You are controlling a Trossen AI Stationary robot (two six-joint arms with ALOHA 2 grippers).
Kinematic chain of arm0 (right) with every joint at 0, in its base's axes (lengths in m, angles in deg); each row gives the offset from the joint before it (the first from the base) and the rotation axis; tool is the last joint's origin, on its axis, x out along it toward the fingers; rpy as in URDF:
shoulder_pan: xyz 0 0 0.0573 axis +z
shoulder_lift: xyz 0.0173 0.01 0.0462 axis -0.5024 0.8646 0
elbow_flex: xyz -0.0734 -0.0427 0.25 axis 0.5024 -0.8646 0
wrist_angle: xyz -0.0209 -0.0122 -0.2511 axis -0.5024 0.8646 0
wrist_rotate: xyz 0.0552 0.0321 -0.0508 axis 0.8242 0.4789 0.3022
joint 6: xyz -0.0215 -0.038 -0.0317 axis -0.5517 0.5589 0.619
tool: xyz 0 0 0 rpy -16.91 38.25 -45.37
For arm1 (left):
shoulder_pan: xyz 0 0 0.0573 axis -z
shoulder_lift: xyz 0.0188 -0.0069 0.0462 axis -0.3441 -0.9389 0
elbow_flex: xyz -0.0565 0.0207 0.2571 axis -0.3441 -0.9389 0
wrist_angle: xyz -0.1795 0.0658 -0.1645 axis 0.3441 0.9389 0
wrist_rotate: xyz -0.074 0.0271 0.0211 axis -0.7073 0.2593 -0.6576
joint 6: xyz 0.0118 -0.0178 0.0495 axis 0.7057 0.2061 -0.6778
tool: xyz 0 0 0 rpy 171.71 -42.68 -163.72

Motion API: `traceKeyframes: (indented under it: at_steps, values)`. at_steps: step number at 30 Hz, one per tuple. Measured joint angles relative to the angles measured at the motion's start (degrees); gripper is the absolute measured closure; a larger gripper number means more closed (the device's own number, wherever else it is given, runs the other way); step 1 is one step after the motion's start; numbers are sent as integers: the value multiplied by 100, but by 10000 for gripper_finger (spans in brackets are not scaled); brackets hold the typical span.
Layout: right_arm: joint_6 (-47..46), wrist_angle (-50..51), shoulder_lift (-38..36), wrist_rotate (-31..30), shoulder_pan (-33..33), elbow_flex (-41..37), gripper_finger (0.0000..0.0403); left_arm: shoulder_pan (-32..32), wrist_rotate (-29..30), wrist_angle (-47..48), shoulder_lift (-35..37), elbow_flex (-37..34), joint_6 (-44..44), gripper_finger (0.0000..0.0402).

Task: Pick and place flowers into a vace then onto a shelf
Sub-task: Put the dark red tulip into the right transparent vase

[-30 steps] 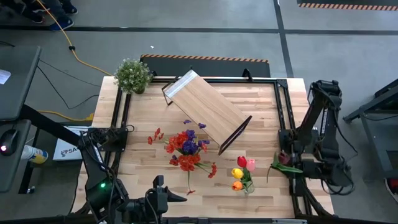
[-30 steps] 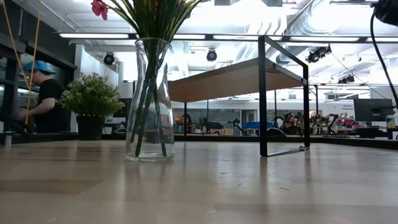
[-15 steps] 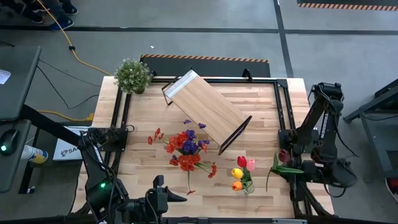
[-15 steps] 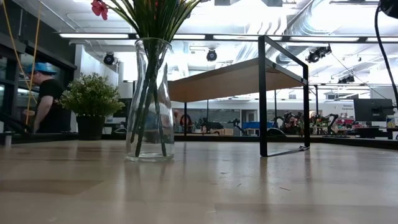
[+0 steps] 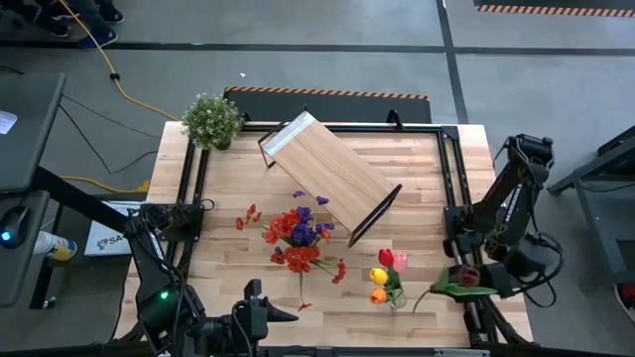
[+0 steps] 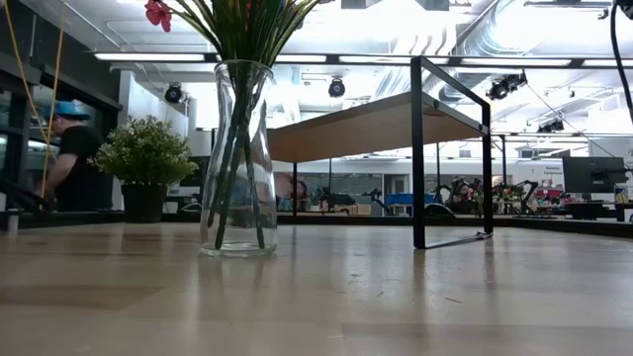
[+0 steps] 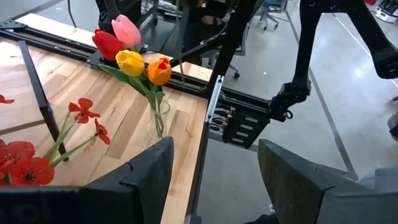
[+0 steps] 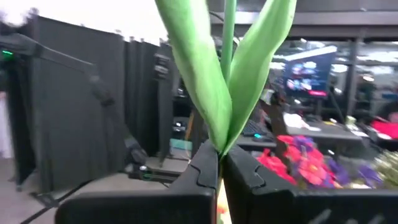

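the right pincer point(image 5: 488, 281) is pinching a dark maroon tulip point(image 5: 466, 275) by its stem, fingers pressed together on it in the right wrist view, where the green leaves point(image 8: 224, 68) fan out from between them. since a second ago the right arm has swung toward the near edge of the tabletop point(image 5: 417, 169): the bloom was level with the red and pink tulips then, and now it sits lower in the high view, just off the tabletop's right rail, with the stem point(image 5: 437, 291) trailing toward the small vase point(image 5: 395, 297). that small vase holds red, pink, yellow and orange tulips point(image 7: 134, 53) near the right front of the tabletop, unchanged. the big bunch of red and purple flowers point(image 5: 296, 238) stands in the tall glass vase point(image 6: 238, 158) at mid-tabletop, also unmoved. the shelf point(image 5: 332, 178) stands diagonally behind it, on the tabletop, same spot as before. the left pincer point(image 7: 214, 165) waits at the front left edge, fingers spread with nothing between them, no change there. a potted plant point(image 5: 212, 120) sits at the far left corner. in the low view a person point(image 6: 69, 148) in a blue cap stands in the room beyond, shifted a little from half a second back.
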Motion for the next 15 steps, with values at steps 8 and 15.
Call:
traceKeyframes:
  at_steps: [8,15]
  values:
    - [-46,-11,356,210,-336,0,403,0,0,0,0,-2,0,135]
    - [60,95,446,-300,-420,0,403,0,0,-11,0,-1,2,135]
